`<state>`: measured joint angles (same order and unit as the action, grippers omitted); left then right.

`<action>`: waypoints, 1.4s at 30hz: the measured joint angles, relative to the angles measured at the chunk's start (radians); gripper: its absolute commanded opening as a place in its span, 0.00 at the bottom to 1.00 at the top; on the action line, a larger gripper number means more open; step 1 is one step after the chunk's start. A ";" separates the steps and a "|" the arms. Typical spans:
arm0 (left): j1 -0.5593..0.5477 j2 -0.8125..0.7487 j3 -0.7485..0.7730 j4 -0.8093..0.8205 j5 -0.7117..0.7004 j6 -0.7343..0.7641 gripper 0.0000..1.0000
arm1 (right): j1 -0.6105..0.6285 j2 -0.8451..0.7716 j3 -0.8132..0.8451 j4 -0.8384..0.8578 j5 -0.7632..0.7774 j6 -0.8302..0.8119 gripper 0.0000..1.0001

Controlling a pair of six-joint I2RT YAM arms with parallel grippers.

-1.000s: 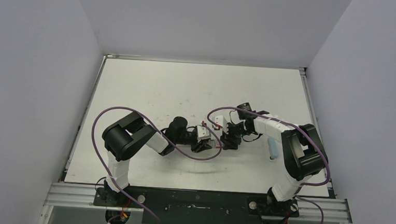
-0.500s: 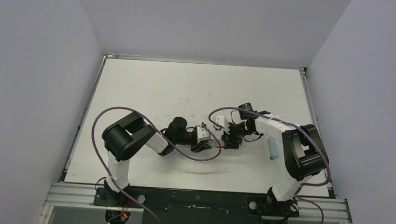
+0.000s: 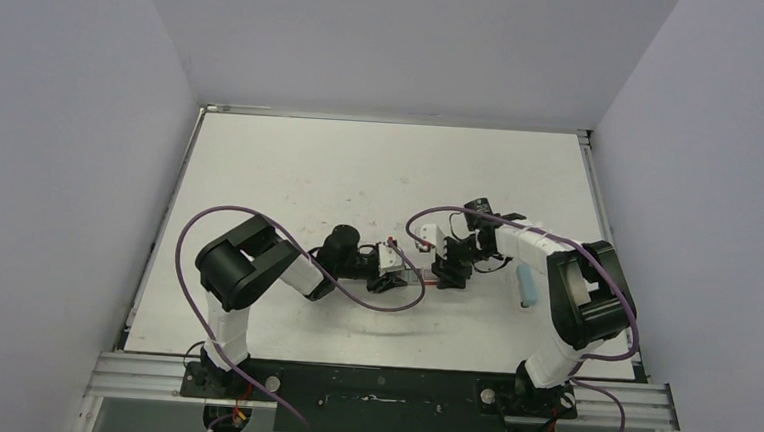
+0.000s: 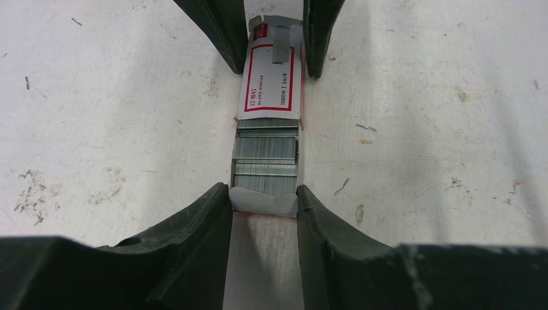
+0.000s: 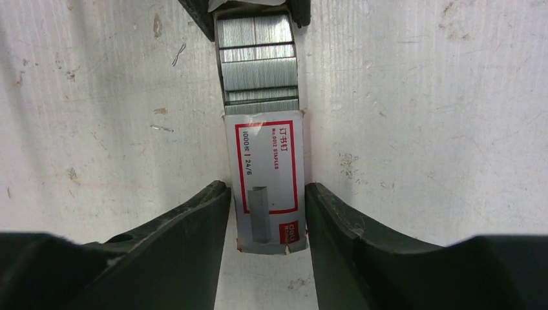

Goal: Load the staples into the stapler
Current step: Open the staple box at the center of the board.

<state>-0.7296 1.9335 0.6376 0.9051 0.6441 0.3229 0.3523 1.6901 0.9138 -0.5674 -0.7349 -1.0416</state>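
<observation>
As left gripper [image 4: 263, 201] clamps box [image 4: 270, 90], staples [image 4: 265, 158] lie ahead.

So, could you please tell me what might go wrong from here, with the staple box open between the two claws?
1. The staples lie uncovered in the tray, which sticks well out of the sleeve held by the right claw. Pulled much further, the tray may come free and spill them.
2. The left claw pinches only the tray's thin cardboard end, so it may slip or crumple.
</observation>
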 measured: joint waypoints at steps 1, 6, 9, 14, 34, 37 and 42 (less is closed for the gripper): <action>0.000 -0.001 0.000 -0.002 0.000 0.002 0.29 | 0.000 -0.002 0.000 -0.004 0.001 -0.001 0.56; 0.000 -0.013 0.000 -0.021 -0.004 0.008 0.55 | -0.002 -0.019 -0.008 -0.024 0.018 -0.001 0.69; 0.001 -0.034 0.000 -0.054 -0.014 0.014 0.73 | -0.014 -0.026 -0.008 -0.036 0.024 0.016 0.74; 0.005 -0.090 -0.002 -0.124 -0.035 0.008 0.90 | -0.056 -0.042 -0.007 -0.058 0.030 0.088 0.77; 0.075 -0.453 0.263 -0.824 -0.212 -0.059 0.97 | -0.435 -0.384 0.037 -0.192 0.381 0.423 0.95; 0.074 -0.470 0.263 -0.892 -0.222 -0.047 0.97 | -0.447 -0.382 0.022 -0.224 0.421 0.426 0.93; 0.074 -0.472 0.263 -0.966 -0.230 -0.038 0.97 | -0.450 -0.339 -0.024 -0.249 0.456 0.426 0.84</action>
<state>-0.6552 1.4620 0.9005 -0.0612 0.4137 0.2848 -0.0978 1.3514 0.8894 -0.8169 -0.2787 -0.6159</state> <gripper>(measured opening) 0.968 0.894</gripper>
